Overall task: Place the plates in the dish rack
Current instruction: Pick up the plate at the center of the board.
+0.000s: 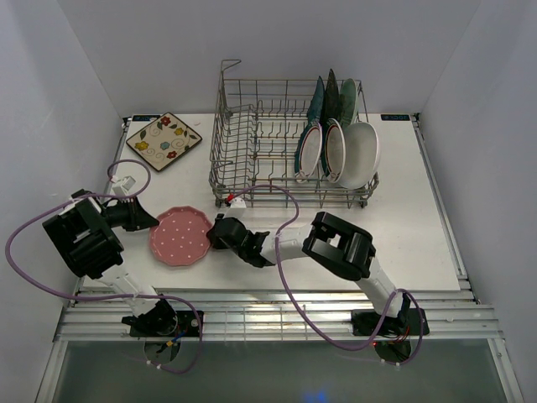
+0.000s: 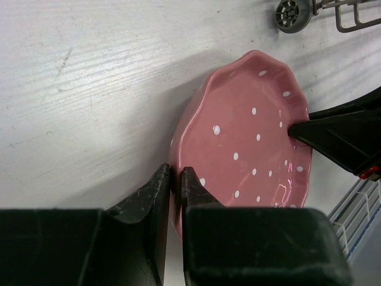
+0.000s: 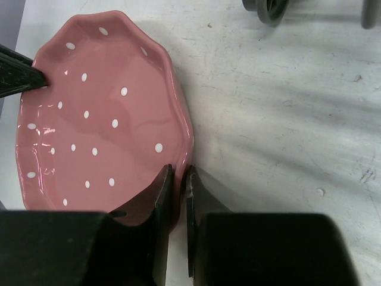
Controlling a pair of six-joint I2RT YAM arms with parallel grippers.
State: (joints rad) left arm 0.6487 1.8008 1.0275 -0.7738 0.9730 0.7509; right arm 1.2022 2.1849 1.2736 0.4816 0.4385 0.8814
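Observation:
The pink dotted plate [image 1: 180, 235] sits tilted on the table in front of the dish rack [image 1: 252, 143]. My left gripper [image 1: 153, 222] is shut on its left rim; in the left wrist view the rim [image 2: 178, 149] runs between the fingers of the gripper [image 2: 175, 176]. My right gripper [image 1: 212, 235] is shut on the opposite rim, and the right wrist view shows the plate [image 3: 101, 119] pinched in that gripper [image 3: 178, 173]. A cream floral square plate [image 1: 164, 140] lies flat at the back left. Several plates [image 1: 336, 143] stand upright in the rack's right end.
The rack's left half holds bare tines [image 1: 243, 134]. One rack wheel [image 2: 292, 12] shows near the pink plate, and again in the right wrist view [image 3: 271, 9]. Purple cables [image 1: 281, 210] loop over the table by both arms. White walls close in on both sides.

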